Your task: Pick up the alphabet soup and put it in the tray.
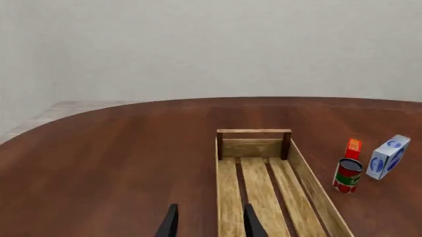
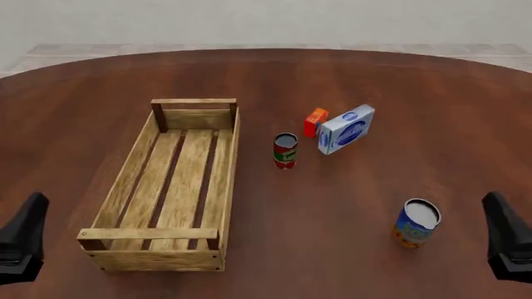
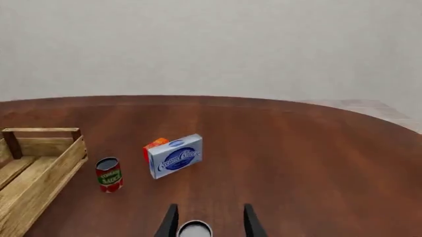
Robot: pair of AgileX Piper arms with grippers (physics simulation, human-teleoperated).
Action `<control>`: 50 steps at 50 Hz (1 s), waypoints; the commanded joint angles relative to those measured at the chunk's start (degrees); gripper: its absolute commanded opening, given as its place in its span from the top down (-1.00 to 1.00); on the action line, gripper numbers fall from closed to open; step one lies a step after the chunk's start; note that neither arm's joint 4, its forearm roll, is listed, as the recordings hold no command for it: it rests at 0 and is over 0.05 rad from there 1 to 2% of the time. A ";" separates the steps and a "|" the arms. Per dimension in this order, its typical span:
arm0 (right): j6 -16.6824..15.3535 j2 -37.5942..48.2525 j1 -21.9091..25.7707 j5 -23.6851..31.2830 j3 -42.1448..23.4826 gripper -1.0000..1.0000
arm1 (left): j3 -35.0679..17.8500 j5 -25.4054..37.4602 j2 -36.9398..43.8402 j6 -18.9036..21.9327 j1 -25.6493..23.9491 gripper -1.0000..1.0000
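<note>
The alphabet soup (image 2: pixel 415 223) is a small can with a blue label, orange lower band and pale top, upright on the table's near right. Only its top (image 3: pixel 194 230) shows in the right wrist view, low between the fingers. My right gripper (image 3: pixel 209 210) is open and holds nothing; in the front view it (image 2: pixel 505 240) sits apart from the can, to its right and nearer. The tray (image 2: pixel 229 177), a light-wood slatted crate, lies on the left and is bare inside. My left gripper (image 1: pixel 211 210) is open to the left of the tray's near end (image 1: pixel 254 147), and shows at the front view's lower left (image 2: pixel 23 240).
A red-and-green can (image 2: pixel 285 150) stands right of the tray. Behind it are a small orange box (image 2: pixel 315 121) and a blue-and-white box (image 2: pixel 347 129). The same three show in the right wrist view: can (image 3: pixel 109 174), orange box (image 3: pixel 153 144), blue-and-white box (image 3: pixel 175 156).
</note>
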 commanded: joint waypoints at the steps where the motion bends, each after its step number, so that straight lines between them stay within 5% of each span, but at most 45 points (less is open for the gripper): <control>1: 0.18 -0.91 0.14 0.64 -0.08 -1.00 | -0.14 -0.09 0.26 0.02 -0.03 -1.00; 19: -0.02 -0.78 1.11 1.79 -1.25 -1.00 | -0.26 -0.03 0.42 -0.02 -0.05 -1.00; 21: 1.17 1.06 1.69 1.71 -1.36 -1.00 | -0.27 -0.02 0.40 -0.01 -0.05 -1.00; 22: 6.25 0.58 1.52 2.37 -1.73 -1.00 | -0.27 -0.03 0.43 -0.01 -0.05 -1.00; 23: 7.38 0.28 1.91 3.29 -2.69 -1.00 | -0.30 0.02 0.39 -0.01 -0.06 -1.00; 25: 3.90 3.12 2.87 4.02 -5.14 -1.00 | -0.34 0.11 0.34 0.01 -0.06 -1.00; 27: 6.54 5.35 3.68 4.21 -7.08 -1.00 | -0.41 0.15 0.08 0.28 -0.09 -1.00; 39: 4.54 14.46 6.47 10.23 -17.21 -1.00 | -0.63 0.50 -0.03 0.26 -0.09 -1.00; 50: 7.26 20.34 11.04 17.86 -24.84 -1.00 | -0.66 0.49 -0.07 0.36 -0.10 -1.00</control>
